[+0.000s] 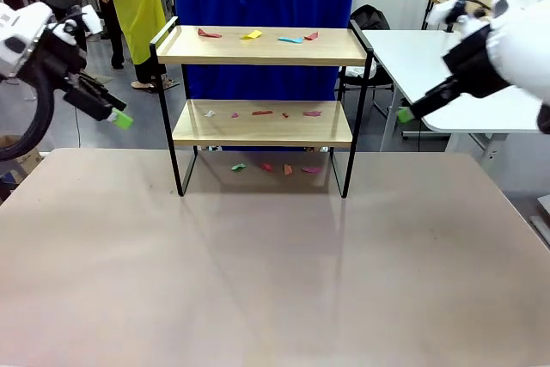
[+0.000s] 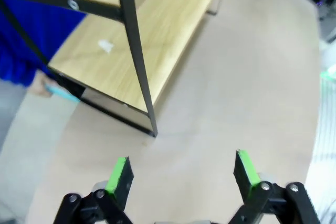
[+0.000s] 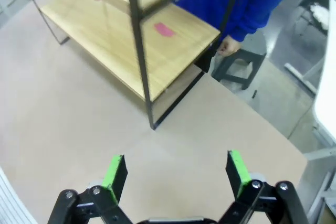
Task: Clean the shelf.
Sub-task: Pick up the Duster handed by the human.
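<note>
On shelf (image 1: 262, 137), both boards: coloured scraps (image 1: 251, 35) scattered.

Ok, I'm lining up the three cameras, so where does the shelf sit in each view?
Front view: shelf upper centre, at the far side of the table.
Left wrist view: shelf upper left, seen from one end.
Right wrist view: shelf upper left to centre, seen from the other end.
Shared landmark: its lower board.
</note>
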Available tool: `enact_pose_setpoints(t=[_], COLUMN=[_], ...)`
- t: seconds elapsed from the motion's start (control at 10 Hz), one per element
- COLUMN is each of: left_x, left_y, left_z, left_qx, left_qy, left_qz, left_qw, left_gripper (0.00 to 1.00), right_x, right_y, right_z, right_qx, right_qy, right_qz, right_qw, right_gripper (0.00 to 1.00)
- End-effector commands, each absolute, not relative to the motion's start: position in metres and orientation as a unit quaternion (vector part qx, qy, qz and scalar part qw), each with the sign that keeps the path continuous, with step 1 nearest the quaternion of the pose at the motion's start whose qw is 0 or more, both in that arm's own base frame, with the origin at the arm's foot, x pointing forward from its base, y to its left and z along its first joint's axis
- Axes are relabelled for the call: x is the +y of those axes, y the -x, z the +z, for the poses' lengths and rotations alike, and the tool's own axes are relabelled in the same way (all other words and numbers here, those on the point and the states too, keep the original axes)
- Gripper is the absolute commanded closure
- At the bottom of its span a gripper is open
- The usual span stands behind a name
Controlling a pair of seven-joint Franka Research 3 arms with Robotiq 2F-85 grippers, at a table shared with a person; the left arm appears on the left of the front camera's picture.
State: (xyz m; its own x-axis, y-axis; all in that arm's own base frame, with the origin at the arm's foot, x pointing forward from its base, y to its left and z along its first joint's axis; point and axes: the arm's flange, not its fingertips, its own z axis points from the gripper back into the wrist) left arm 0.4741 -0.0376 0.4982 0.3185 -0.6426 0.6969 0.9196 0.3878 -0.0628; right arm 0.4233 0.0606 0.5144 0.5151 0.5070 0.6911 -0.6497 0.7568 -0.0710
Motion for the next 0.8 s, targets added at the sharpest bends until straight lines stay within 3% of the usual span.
enact_pose_setpoints(t=[0.0, 0.3, 0.4, 0.5, 0.7], left_x=[-0.007, 0.03, 0.028, 0.031, 0.031], left_y=[-0.515, -0.524, -0.515, -0.508, -0.508], left_z=[0.465, 0.431, 0.435, 0.431, 0.431], left_qx=[-0.297, -0.375, -0.356, -0.364, -0.364], left_qy=[0.294, 0.332, 0.311, 0.331, 0.331], left_qz=[-0.532, -0.528, -0.507, -0.524, -0.524], left_qw=[0.736, 0.686, 0.721, 0.695, 0.695], left_gripper=[0.0, 0.0, 0.0, 0.0, 0.0], right_x=[0.007, -0.041, -0.025, -0.025, -0.025], right_y=[-0.454, -0.474, -0.443, -0.443, -0.443], right_z=[0.5, 0.466, 0.485, 0.485, 0.485], right_qx=[-0.349, -0.375, -0.361, -0.361, -0.361], right_qy=[-0.152, -0.231, -0.169, -0.169, -0.169], right_qz=[0.393, 0.409, 0.397, 0.397, 0.397], right_qw=[0.837, 0.8, 0.827, 0.827, 0.827], right_gripper=[0.0, 0.0, 0.0, 0.0, 0.0])
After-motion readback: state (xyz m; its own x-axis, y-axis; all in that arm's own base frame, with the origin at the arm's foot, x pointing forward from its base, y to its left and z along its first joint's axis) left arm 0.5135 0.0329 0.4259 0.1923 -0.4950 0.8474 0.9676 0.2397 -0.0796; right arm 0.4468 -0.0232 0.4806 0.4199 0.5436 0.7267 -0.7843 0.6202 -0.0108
